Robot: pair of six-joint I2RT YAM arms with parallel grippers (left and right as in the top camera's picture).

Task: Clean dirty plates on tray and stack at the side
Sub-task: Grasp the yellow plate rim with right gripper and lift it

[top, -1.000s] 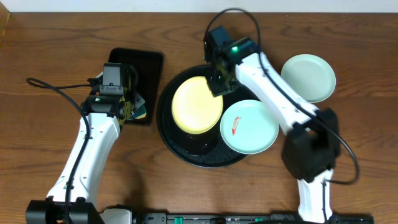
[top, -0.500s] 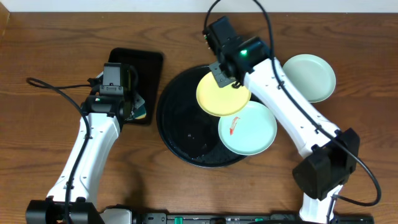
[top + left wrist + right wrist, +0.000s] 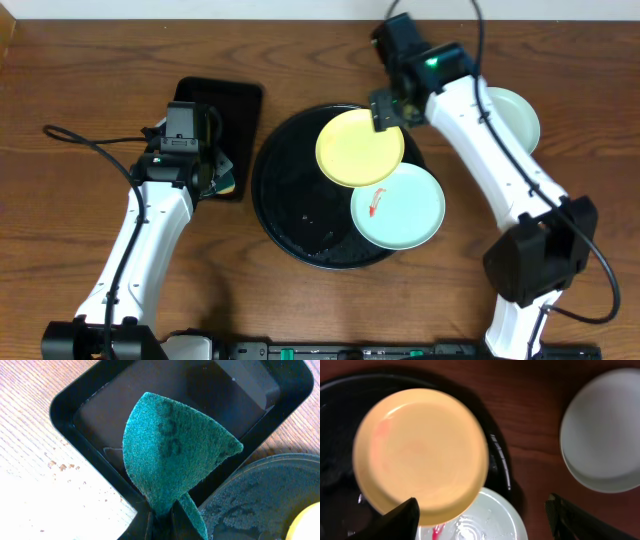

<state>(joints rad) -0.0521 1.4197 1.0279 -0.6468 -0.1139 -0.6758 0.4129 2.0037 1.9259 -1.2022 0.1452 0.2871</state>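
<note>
The yellow plate (image 3: 360, 148) (image 3: 420, 450) lies at the back right of the round black tray (image 3: 290, 215), its near edge overlapping a mint plate (image 3: 398, 205) (image 3: 485, 520) that carries a red smear. My right gripper (image 3: 388, 108) (image 3: 482, 522) hovers open above the yellow plate's far right rim, holding nothing. A second mint plate (image 3: 512, 122) (image 3: 602, 430) sits on the table to the right, off the tray, partly behind my right arm. My left gripper (image 3: 205, 165) (image 3: 162, 520) is shut on the teal sponge (image 3: 170, 455).
A small rectangular black tray (image 3: 240, 100) (image 3: 75, 410) lies left of the round tray (image 3: 250, 500), under the sponge. A black cable (image 3: 80, 140) trails over the table at the left.
My right gripper carried the yellow plate from the tray's left half to its back right, onto the smeared plate's edge, then opened, let go and moved right. The left arm stayed still.
</note>
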